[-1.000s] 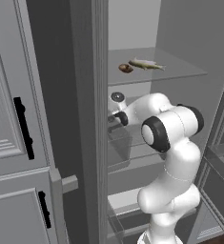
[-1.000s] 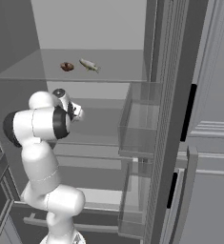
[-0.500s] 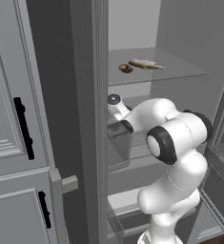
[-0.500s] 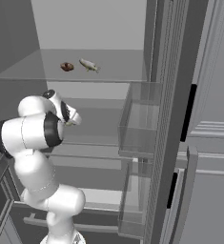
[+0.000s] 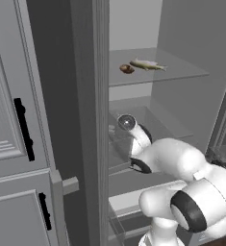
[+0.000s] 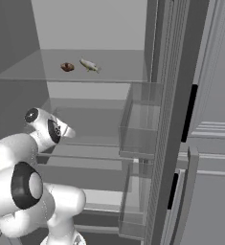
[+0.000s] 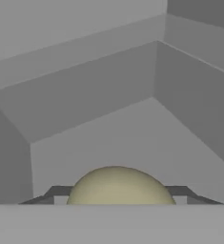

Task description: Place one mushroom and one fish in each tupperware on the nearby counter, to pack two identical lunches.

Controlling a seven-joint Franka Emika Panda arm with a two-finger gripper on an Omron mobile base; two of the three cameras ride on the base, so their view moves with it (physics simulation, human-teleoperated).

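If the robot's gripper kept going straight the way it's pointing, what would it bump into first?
Probably the grey back wall of the fridge compartment. In the hand view the gripper, closed around a round tan thing, looks into a bare corner with nothing in between. How far off the wall is cannot be judged.

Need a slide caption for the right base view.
White arm inside open fridge; small brown mushroom and pale slender fish lie side by side on upper glass shelf.

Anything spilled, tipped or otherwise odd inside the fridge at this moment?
Nothing stands out. One fish and one brown mushroom lie side by side on the upper glass shelf, neither overhanging. The gripper holds a rounded pale-yellow object between its fingertips; nothing looks spilled or damaged.
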